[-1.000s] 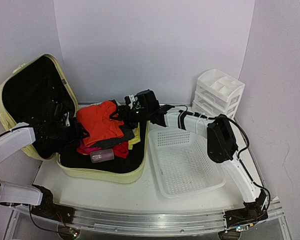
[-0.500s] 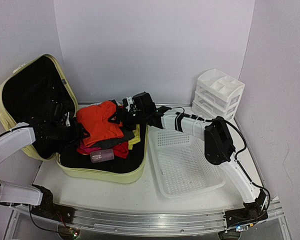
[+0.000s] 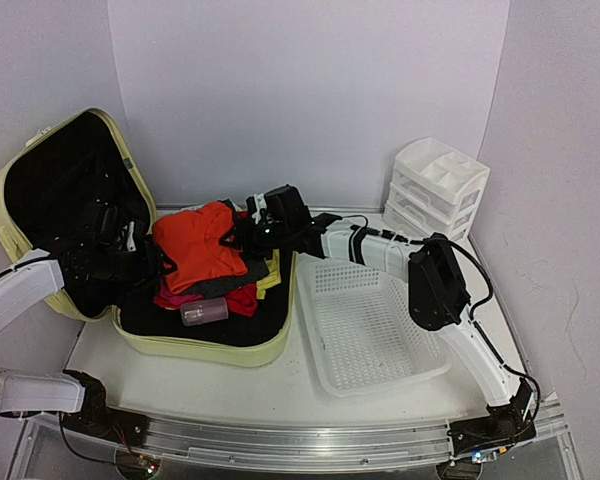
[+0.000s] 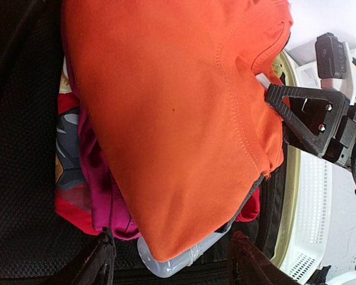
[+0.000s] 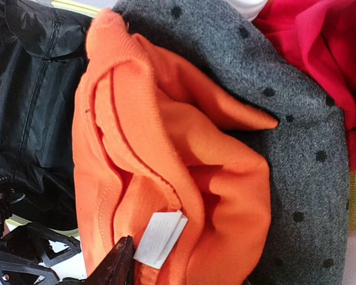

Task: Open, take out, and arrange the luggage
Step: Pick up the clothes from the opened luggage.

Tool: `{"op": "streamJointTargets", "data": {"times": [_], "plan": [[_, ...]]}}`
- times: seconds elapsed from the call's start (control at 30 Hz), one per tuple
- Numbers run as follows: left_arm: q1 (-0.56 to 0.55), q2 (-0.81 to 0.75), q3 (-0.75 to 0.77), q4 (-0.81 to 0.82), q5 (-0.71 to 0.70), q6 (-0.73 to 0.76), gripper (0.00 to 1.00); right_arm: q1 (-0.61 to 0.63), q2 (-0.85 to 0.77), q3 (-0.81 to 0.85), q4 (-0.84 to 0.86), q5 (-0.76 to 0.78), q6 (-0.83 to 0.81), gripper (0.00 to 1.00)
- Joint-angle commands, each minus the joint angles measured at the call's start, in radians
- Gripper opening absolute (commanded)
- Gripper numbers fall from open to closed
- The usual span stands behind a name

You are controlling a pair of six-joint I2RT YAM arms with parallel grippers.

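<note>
The luggage (image 3: pixel 205 349) lies open on the left part of the worktop (image 3: pixel 210 390), with its black-lined lid leaning up and back to the left and its lower half full of clothes. An orange shirt (image 3: pixel 195 245) is on top of the pile, over a grey dotted garment (image 5: pixel 308 148) and red clothing (image 5: pixel 326 47). A small clear bottle (image 3: pixel 204 311) lies at the near edge of the pile. The left end effector (image 4: pixel 173 249) hangs over the left side of the open case with its fingers (image 4: pixel 102 264) set well apart and nothing held between them; its camera looks across the shirt and the bottle. The right end effector (image 3: pixel 252 225) reaches in from the right and is at the shirt's collar, beside a white label (image 5: pixel 160 237). One of its fingers (image 5: pixel 121 261) shows clearly in its own view; the gripper looks partly open, but I cannot tell exactly how far or whether it grips the cloth. A white mesh basket (image 3: pixel 380 378) sits just right of the luggage, and a white drawer unit (image 3: pixel 438 185) stands behind it at the back right
</note>
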Motion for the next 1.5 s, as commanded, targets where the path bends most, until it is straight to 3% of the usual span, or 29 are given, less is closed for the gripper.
{"op": "streamJointTargets", "data": {"times": [0.0,0.3,0.5,1.1,1.47], "plan": [[0.006,-0.03,-0.012,-0.004,-0.021,0.011,0.65,0.011,-0.017,0.03,0.018,0.023,-0.015,0.43],[0.006,-0.045,-0.016,-0.005,-0.008,0.018,0.66,0.015,-0.035,0.014,0.017,0.047,-0.024,0.26],[0.006,-0.053,-0.017,-0.005,0.006,0.021,0.67,0.017,-0.051,0.006,0.004,0.064,-0.021,0.0],[0.006,-0.03,-0.024,0.024,0.08,0.021,0.7,0.016,-0.271,-0.222,-0.013,0.074,0.016,0.0],[0.006,0.093,-0.06,0.186,0.137,-0.042,0.58,0.015,-0.259,-0.192,-0.013,0.075,0.014,0.0]]}}
